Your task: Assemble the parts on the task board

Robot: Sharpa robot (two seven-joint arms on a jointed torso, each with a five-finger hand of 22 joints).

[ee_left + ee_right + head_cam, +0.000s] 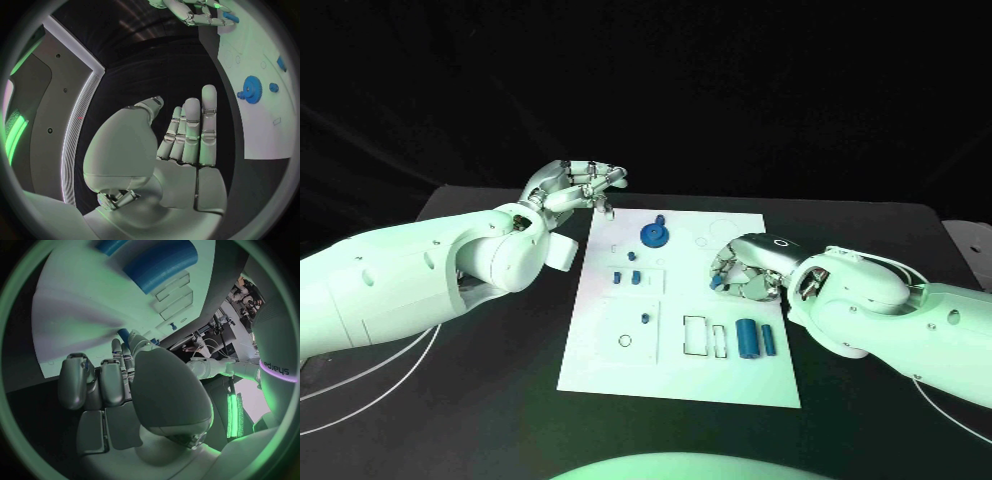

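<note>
Head view: task board (678, 385) lies in the middle of the black counter (473, 420), long side running near to far. Counted on it: one blue gear (653, 235) at the far end, with one small blue piece just to its near left; two small blue pegs (626, 279) left of centre, side by side; one tiny blue piece nearer and left; two blue cylinders (756, 338) on the near right, side by side and apart. Left robot hand (574, 185) is at the board's far left corner, fingers curled in; cannot tell from here whether they hold anything. Right robot hand (744, 270) is over the right edge of the board, fingers curled down onto a small blue part (717, 284).

Left wrist view: left robot hand (184, 150) has its fingers straight and close together, palm bare, holding nothing. One gear (251, 90) and one small blue piece beside it on the board (262, 135).

Right wrist view: right robot hand (119, 390) fingers bent toward the board (81, 305); a bit of blue shows at the fingertips. Two cylinders (159, 265) beyond
</note>
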